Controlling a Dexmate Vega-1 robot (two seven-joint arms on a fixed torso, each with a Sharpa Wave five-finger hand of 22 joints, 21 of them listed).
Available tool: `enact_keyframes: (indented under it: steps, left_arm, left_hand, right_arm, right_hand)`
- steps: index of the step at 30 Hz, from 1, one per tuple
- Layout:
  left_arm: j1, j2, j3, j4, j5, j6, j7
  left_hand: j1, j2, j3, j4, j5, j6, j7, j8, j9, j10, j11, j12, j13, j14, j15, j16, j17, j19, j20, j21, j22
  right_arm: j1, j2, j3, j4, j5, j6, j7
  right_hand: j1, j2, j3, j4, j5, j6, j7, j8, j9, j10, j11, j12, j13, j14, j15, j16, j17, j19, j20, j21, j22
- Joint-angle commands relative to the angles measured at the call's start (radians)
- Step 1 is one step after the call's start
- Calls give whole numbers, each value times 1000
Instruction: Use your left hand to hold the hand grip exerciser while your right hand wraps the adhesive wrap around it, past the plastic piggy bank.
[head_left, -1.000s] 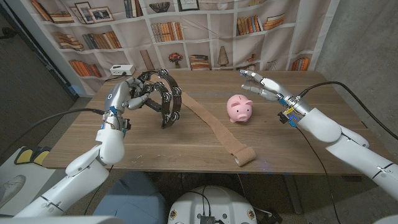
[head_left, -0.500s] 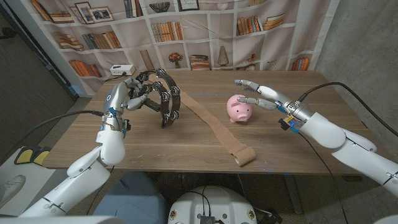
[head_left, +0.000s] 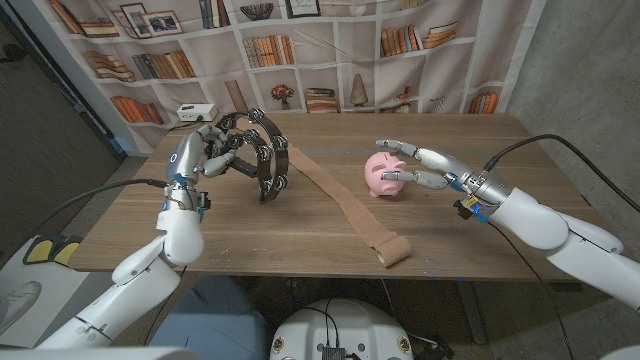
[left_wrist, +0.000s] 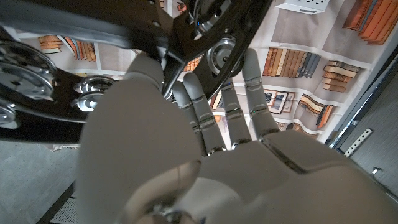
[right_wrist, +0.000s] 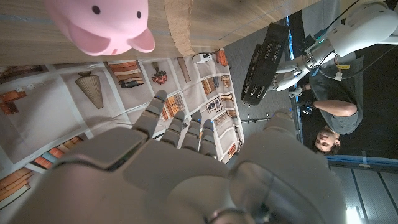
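Left robot hand (head_left: 205, 152) apparently clenched, right robot hand (head_left: 420, 165) spread.

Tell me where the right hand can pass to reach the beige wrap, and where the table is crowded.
Bare wood lies between the piggy bank and the wrap's roll near the front edge; the right hand could pass there. The table's right side is also bare. It is crowded at the left, where the left hand holds the black ring over the wrap.

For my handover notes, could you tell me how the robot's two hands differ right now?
The left hand grips the black ring with metal jingles, propped upright; the right hand holds nothing. The left's fingers curl around it; the right's are spread, reaching over the pink piggy bank. Both are silver-grey.
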Motion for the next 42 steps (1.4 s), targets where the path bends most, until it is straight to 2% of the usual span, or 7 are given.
enact_keyframes:
  steps: [1,5,15,22,28,34,42]
  left_arm:
    - [-20,-15,19,18,-3,-3,24]
    - [-24,-15,20,23,-8,-13,30]
    - [-31,-20,27,12,-6,4,37]
    - [-30,-12,29,10,-3,-3,37]
    - [-34,-9,33,11,-3,-6,32]
    - [-36,-2,35,18,-7,-20,26]
    - [-31,9,28,23,-15,-46,21]
  left_hand:
    - [129,121,7,1,104,5,1,-8,8,-31,34,-4,3,217,-212,255,305,-14,-10,10,-2]
    - [129,120,8,0,106,7,-1,-13,4,-33,33,-4,8,211,-209,254,306,-20,-9,14,-1]
    - [125,116,10,3,110,16,-5,-20,3,-26,28,-8,3,220,-214,259,305,-17,-17,22,-10]
    - [124,115,13,2,114,18,-9,-23,9,-23,26,-8,7,218,-214,260,304,-17,-19,27,-15]
    - [119,112,13,4,117,27,-21,-26,7,-18,20,-8,9,224,-222,263,301,-12,-28,32,-17]
    - [115,110,14,5,119,31,-20,-31,5,-16,19,-9,11,230,-223,266,296,-8,-32,35,-22]
    - [113,109,18,4,122,33,-22,-34,11,-12,14,-13,10,225,-225,267,296,-8,-34,38,-27]
  right_arm:
    - [-100,-17,77,-61,-25,8,46]
    - [-135,-10,111,-71,-82,24,39]
    - [-189,10,164,-87,-94,44,86]
    - [-236,8,213,-95,-93,54,149]
    - [-268,0,245,-115,-143,71,207]
    - [-287,15,255,-130,-178,82,246]
    - [-298,57,250,-153,-246,76,251]
  right_hand:
    - [11,-2,5,-5,-1,8,-3,0,5,-3,-2,0,3,11,-24,3,3,10,-11,9,6]
    - [15,-3,7,-5,-1,11,-3,0,5,-1,0,0,3,14,-34,3,4,19,-17,10,6]
    - [14,-8,7,-1,-2,29,-4,5,6,19,3,6,4,29,-43,7,5,42,-24,13,5]
    - [23,-4,12,-2,-1,38,-6,6,6,27,-6,8,4,36,-49,7,6,47,-27,11,5]
    - [55,14,32,-11,-1,42,-15,6,6,32,-16,7,4,35,-59,4,5,40,-30,4,5]
    - [84,21,47,-19,-3,40,-20,4,6,27,-24,3,3,28,-64,-1,5,33,-31,-2,5]
    - [103,21,56,-23,-4,38,-24,3,6,27,-26,2,3,28,-70,-3,4,31,-29,-4,5]
